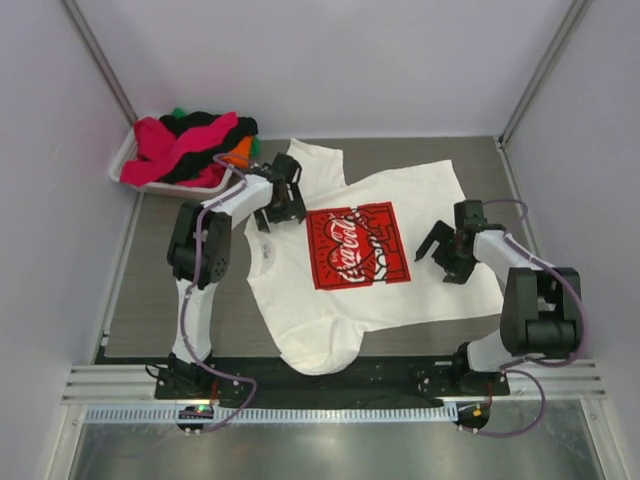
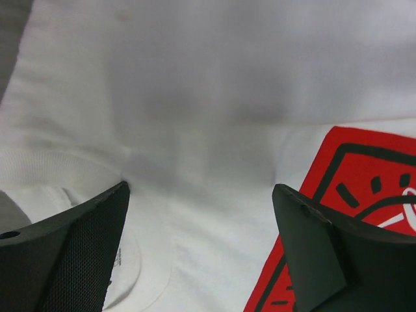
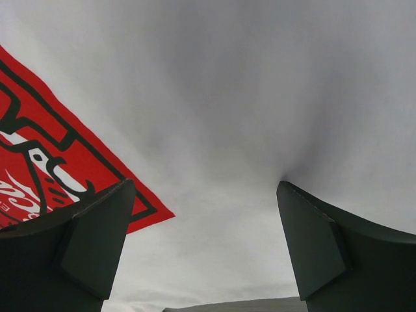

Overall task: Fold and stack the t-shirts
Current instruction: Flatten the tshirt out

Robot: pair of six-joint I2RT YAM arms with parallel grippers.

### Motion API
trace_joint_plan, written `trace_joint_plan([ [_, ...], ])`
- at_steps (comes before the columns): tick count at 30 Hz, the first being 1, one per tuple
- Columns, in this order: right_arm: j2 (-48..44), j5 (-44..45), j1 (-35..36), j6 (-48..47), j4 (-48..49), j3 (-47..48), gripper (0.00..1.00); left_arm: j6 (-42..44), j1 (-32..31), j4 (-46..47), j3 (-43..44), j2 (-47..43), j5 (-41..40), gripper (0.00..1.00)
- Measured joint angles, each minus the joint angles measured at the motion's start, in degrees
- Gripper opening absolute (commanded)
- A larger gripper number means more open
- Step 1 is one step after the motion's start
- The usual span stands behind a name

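At the far left corner of the table [image 1: 150,300] stands a white bin [image 1: 122,160]. It holds a loose pile of t-shirts [image 1: 185,145], mostly pink and black, with a bit of orange and green showing.

Just right of the bin, the left gripper [image 1: 280,212] hangs low over the white t-shirt [image 1: 300,300], at the shoulder beside the collar [image 1: 262,250]. In the left wrist view its jaws [image 2: 200,188] are spread wide and hold nothing. Plain white cloth lies between them, the collar [image 2: 58,172] shows at the lower left and the red print [image 2: 338,195] at the lower right. Whether the fingertips touch the cloth cannot be told.

The white t-shirt lies face up and spread flat in the middle of the table. Its long axis runs left to right, a little tilted, with the collar pointing left and the hem [image 1: 478,235] to the right. One sleeve [image 1: 310,160] points to the far side and the other sleeve [image 1: 320,350] reaches the near edge. The red print [image 1: 358,245] sits on the chest.

Right of the print, the right gripper [image 1: 442,258] is down over the lower body of the shirt. In the right wrist view its jaws [image 3: 205,183] are also wide apart and grip nothing. White cloth [image 3: 260,97] fills the gap between them, and faint creases in it run toward one fingertip [image 3: 289,195].
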Motion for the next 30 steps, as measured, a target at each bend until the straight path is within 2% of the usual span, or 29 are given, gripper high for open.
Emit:
trace_joint_plan([
  [9, 12.98, -2.78, 0.07, 0.96, 2.32, 11.8, 0.97, 5.66, 6.97, -8.26, 36.3, 20.83, 1.14, 0.94],
  [11, 14.47, -2.91, 0.09, 0.76, 2.36, 14.32, 0.96, 6.27, 7.65, -9.35, 39.56, 22.12, 1.62, 0.96],
  [13, 14.86, -2.97, 0.09, 0.35, 1.51, 17.0, 0.97, 6.43, 8.0, -10.67, 38.62, 20.28, 2.1, 0.99],
  [17, 13.05, -2.91, 0.09, -0.52, 0.31, 21.46, 0.97, 6.34, 7.67, -11.02, 26.69, 7.8, 2.58, 1.0],
  [21, 5.2, -1.88, 0.09, -0.66, -2.14, 21.64, 0.98, 4.94, 7.19, -9.51, 7.3, -14.99, 2.51, 1.0],
  [26, -11.32, 0.7, 0.07, 0.22, -3.93, 15.39, 0.98, -0.24, 5.38, -7.08, -15.69, -41.92, 0.92, 1.0],
  [30, -22.4, 2.45, 0.02, 2.8, -7.17, 7.89, 0.98, -8.11, -0.5, -9.29, -33.66, -55.04, -0.61, 0.98],
])
